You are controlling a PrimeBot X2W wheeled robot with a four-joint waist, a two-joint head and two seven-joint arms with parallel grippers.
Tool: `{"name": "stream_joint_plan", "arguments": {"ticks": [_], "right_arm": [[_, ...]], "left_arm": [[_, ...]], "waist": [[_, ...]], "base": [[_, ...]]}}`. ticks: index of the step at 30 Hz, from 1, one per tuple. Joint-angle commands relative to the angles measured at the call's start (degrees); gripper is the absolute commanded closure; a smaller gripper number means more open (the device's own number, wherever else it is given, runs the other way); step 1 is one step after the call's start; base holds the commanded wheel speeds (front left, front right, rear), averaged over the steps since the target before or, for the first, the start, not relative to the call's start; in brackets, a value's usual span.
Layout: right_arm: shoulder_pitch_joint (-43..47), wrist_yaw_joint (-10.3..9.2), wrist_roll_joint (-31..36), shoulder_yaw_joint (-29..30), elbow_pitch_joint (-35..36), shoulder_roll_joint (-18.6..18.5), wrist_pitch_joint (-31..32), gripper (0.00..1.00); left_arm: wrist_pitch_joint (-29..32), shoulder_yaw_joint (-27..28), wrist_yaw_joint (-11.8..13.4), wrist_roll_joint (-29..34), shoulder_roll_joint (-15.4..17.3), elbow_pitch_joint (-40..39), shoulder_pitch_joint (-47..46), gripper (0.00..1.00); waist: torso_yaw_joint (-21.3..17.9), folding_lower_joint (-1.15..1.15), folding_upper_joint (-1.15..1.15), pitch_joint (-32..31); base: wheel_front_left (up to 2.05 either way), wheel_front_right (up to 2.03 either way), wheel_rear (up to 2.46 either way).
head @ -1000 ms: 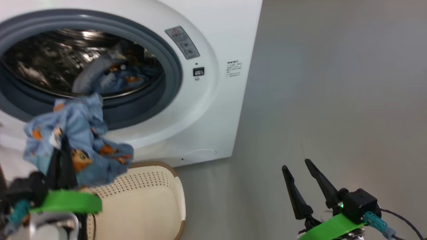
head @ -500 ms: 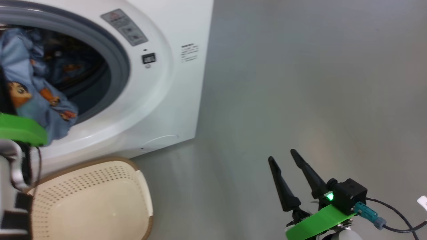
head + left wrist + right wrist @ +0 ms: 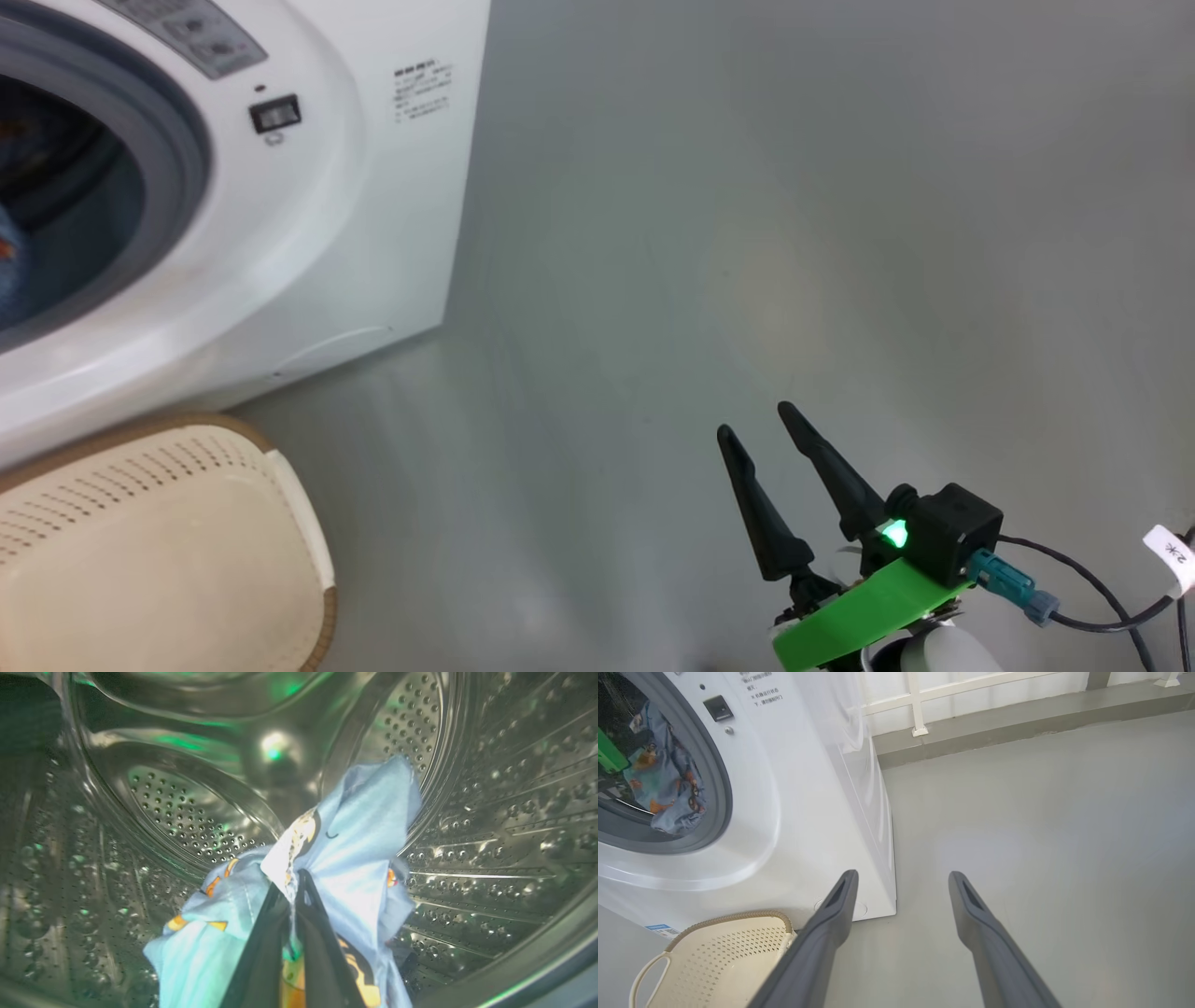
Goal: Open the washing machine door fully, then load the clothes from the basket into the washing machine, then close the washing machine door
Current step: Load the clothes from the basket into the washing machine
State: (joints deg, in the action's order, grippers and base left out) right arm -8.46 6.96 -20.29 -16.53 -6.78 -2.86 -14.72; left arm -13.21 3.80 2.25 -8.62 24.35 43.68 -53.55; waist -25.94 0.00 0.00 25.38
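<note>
The left gripper (image 3: 293, 882), clamped tight on a blue printed garment (image 3: 369, 821), has carried it from in front of the washer (image 3: 308, 233) into the steel drum (image 3: 187, 812). This piece now looks ready to be let go. The right gripper (image 3: 754, 420) hangs wide open and empty over the floor (image 3: 747, 187). The basket (image 3: 112, 476), just below the washer front, looks bare where it shows. At least 1 garment is in the drum.

Passage: floor (image 3: 747, 233) right of washing machine (image 3: 280, 233) is lying open. Obstructions: clothes (image 3: 668, 788) are hanging in its mouth; basket (image 3: 140, 467) is standing just before it.
</note>
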Motion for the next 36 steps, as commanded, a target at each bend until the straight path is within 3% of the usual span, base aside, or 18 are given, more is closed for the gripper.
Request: {"name": "stream_joint_plan", "arguments": {"ticks": [1, 14, 20, 30, 36], "right_arm": [[-0.8, 0.53, -0.1, -2.0, 1.1, 0.0, -0.3, 0.00], [-2.2, 0.53, -0.7, -3.6, 1.2, 0.0, -0.3, 0.00], [-2.2, 0.53, -1.0, -3.3, 1.3, 0.0, -0.3, 0.00], [-1.8, 0.53, -0.6, -2.6, 1.4, 0.0, -0.3, 0.00], [-1.3, 0.53, 0.1, -2.1, 1.0, 0.0, -0.3, 0.00]], "left_arm": [[-0.7, 0.3, 0.0, 0.9, 3.6, 0.2, -3.1, 1.00], [-1.5, -2.5, 2.1, 4.3, 7.5, 6.8, -17.2, 1.00], [-1.7, -2.9, 3.4, 4.9, 8.2, 5.7, -21.7, 1.00], [-1.8, -1.8, 6.3, 4.8, 6.6, -1.2, -18.1, 1.00], [-1.8, -2.8, 5.8, 4.9, 5.7, 5.8, -17.2, 1.00]], "waist": [[-1.8, 0.00, 0.00, 3.9], [-2.4, 0.00, 0.00, 10.0], [-2.7, 0.00, 0.00, 11.8], [-2.2, 0.00, 0.00, 11.7], [-1.6, 0.00, 0.00, 10.5]], "base": [[0.00, 0.00, 0.00], [0.00, 0.00, 0.00], [0.00, 0.00, 0.00], [0.00, 0.00, 0.00], [0.00, 0.00, 0.00]]}}
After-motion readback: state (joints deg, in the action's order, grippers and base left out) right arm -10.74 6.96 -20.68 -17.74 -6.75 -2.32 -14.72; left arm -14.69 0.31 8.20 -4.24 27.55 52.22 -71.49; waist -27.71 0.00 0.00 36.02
